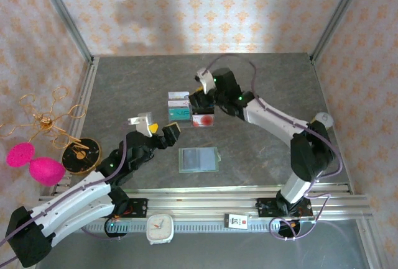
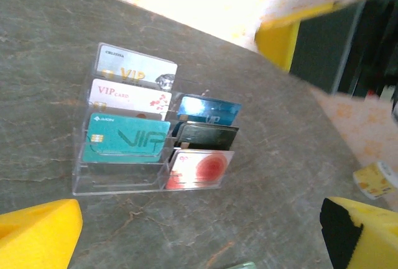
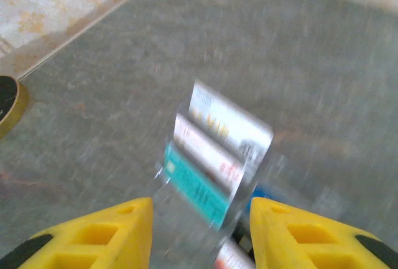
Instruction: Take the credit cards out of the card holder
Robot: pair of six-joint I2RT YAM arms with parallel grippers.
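- At the far left edge of the grey worktop (image 1: 261, 95) sit two pink fluffy balls (image 1: 31, 162), a gold wire ornament (image 1: 46, 118) and a black round dish (image 1: 81, 155).
- The left end effector (image 1: 157, 130) is released, with its yellow fingers (image 2: 40, 232) spread wide and nothing between them. It points toward the stand and is apart from it.
- A white clock (image 1: 160, 228) rests on the rail at the near edge.
- A clear tiered stand (image 2: 118, 183) stands upright at mid-worktop and carries cards (image 2: 127, 138) in two columns.
- The card holder (image 1: 199, 159) — sage green, lying flat — is on the worktop just nearer than the stand. It sits between the two arms and neither end effector touches it. Two pale blue-grey panels show side by side on its face; I cannot tell whether they are cards or pockets.
- The right end effector (image 1: 198, 98) hangs over the stand's far right side. In the blurred wrist view its yellow fingers (image 3: 298, 232) are parted and grasp nothing.
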